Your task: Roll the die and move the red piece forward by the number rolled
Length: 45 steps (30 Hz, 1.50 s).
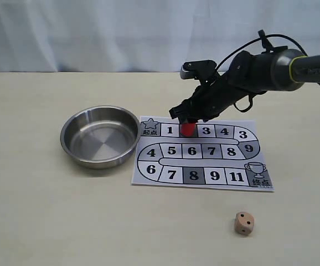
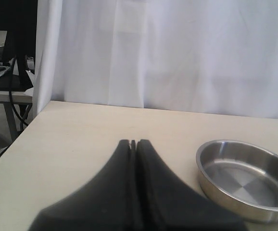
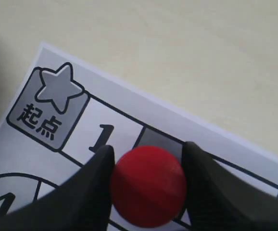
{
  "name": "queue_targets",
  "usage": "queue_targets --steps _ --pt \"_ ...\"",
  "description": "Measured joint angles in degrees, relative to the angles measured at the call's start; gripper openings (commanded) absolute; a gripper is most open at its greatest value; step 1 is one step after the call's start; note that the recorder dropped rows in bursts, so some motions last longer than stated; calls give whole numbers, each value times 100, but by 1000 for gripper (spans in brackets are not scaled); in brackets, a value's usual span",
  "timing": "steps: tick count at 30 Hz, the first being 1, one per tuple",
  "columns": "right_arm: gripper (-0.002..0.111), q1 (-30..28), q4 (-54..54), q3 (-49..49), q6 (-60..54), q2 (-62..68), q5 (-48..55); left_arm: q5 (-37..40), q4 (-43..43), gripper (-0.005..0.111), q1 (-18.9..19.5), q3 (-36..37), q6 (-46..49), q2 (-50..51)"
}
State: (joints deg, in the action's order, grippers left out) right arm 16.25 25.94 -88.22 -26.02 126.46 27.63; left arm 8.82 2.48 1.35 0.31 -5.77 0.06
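Die lies alone on the bench, off the board's near edge and out past the trophy corner, well apart from everything else. One side face shows two dark pips; I can't read the top face from here. The red piece stands upright on the board's top row, on the dark grey square between 1 and 3. The right claw comes down on it from the board's far side, its two black fingers pinching the red piece one on each flank. A steel bowl sits on the bench just beside the board's star end. The left claw is away from the board, its fingers pressed together, with the bowl near it.
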Motion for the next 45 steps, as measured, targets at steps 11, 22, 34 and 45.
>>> queue_targets --steps 11,22,34,45 --pt "47 0 -54 10 -307 12 -146 0 0 0 0 0 0 0" --pt "57 0 -66 10 -307 12 -146 0 0 0 0 0 0 0" --pt "46 0 -79 10 -307 -624 -109 0 0 0 0 0 0 0" --pt "4 -34 -822 10 171 -909 390 0 0 0 0 0 0 0"
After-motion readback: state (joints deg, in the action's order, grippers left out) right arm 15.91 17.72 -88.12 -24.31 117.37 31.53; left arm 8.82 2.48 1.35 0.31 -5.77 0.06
